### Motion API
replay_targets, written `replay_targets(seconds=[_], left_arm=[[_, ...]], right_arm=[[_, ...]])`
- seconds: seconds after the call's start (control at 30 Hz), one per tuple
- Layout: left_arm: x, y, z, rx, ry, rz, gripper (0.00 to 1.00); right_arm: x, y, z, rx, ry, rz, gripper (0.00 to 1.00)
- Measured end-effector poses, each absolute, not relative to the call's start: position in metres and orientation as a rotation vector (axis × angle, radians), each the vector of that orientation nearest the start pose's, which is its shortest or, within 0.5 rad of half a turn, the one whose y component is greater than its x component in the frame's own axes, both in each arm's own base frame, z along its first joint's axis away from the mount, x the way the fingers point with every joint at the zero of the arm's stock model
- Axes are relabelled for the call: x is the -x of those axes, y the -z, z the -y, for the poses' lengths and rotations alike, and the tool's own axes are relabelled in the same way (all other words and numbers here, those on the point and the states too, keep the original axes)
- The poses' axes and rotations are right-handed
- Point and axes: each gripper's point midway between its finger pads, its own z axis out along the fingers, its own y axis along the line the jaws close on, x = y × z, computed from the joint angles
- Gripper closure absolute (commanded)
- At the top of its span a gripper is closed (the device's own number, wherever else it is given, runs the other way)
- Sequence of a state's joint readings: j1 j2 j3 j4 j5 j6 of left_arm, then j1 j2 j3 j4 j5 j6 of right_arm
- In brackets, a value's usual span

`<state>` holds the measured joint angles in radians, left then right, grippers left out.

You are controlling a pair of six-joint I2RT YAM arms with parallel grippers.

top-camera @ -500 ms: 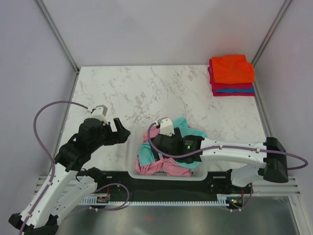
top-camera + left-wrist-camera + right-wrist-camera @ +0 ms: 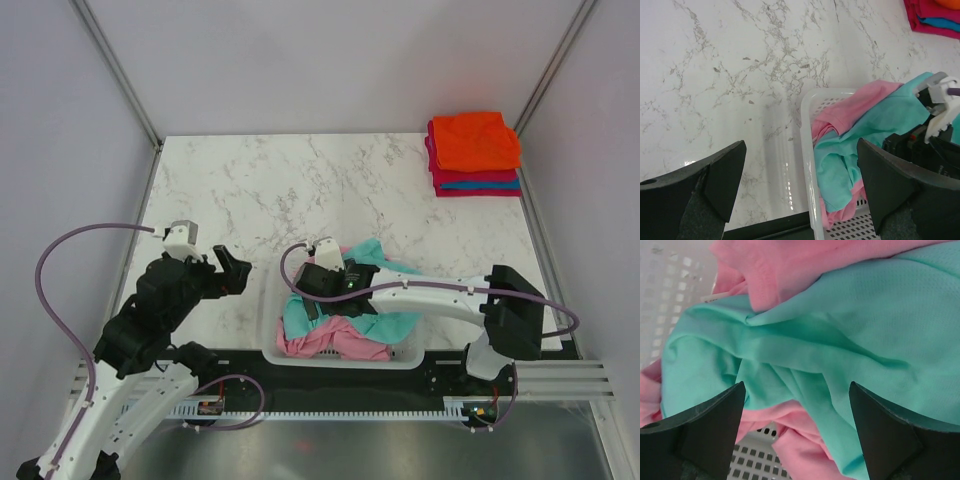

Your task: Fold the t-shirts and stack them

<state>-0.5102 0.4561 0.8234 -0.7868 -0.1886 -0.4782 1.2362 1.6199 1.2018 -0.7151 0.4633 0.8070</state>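
A crumpled teal t-shirt [image 2: 300,318] and a crumpled pink t-shirt [image 2: 340,343] lie tangled in the white slotted basket [image 2: 268,322]. My right gripper [image 2: 308,290] hangs open just above them; in the right wrist view the teal cloth [image 2: 830,335] and pink cloth [image 2: 805,445] fill the space between its fingers [image 2: 705,425]. My left gripper [image 2: 235,273] is open and empty over the marble, left of the basket; its view shows the basket rim [image 2: 807,150], teal shirt [image 2: 850,160] and pink shirt [image 2: 855,107]. A folded stack with an orange t-shirt [image 2: 475,140] on top sits at the far right corner.
The folded stack [image 2: 478,180] holds crimson and blue tees under the orange one, close to the right frame post. The basket stands at the table's near edge between the two arms. The right arm's black wrist shows in the left wrist view [image 2: 920,145].
My right arm has lowered its gripper over the shirts. My left arm has pulled back to the left and slightly nearer.
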Motion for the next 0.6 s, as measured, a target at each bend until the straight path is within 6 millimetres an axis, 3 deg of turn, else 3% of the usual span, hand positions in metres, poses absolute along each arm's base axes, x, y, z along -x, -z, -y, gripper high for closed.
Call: replay_targets(seconds=[0.13,0.23,0.33,0.37,0.43,0.47,0.6], left_arm=[[-0.184,-0.240,0.086,0.091,0.454,-1.996,0.02],[-0.184,-0.237,0.086,0.089,0.451,-2.002,0.02],[-0.183,-0.237,0.086,0.086,0.452,-2.000,0.02],[-0.183,-0.237,0.087,0.085,0.455,-1.998,0.02],[-0.183,-0.239,0.087,0.082,0.460,-1.992,0.02],[-0.182,-0.239,0.087,0.081,0.462,-1.989,0.02],[-0.182,-0.240,0.087,0.080,0.464,-1.983,0.02]], right_arm=[[-0.177,-0.078,-0.321,0.396,-0.092,-2.528,0.13],[-0.180,-0.068,-0.325,0.409,-0.055,-2.536,0.23],[-0.185,-0.062,-0.328,0.422,-0.023,-2.531,0.44],[-0.186,-0.061,-0.328,0.426,-0.013,-2.528,0.62],[-0.190,-0.060,-0.326,0.426,0.006,-2.520,0.82],[-0.191,-0.060,-0.325,0.426,0.014,-2.518,0.97],[-0.195,-0.070,-0.322,0.422,0.046,-2.512,1.00]])
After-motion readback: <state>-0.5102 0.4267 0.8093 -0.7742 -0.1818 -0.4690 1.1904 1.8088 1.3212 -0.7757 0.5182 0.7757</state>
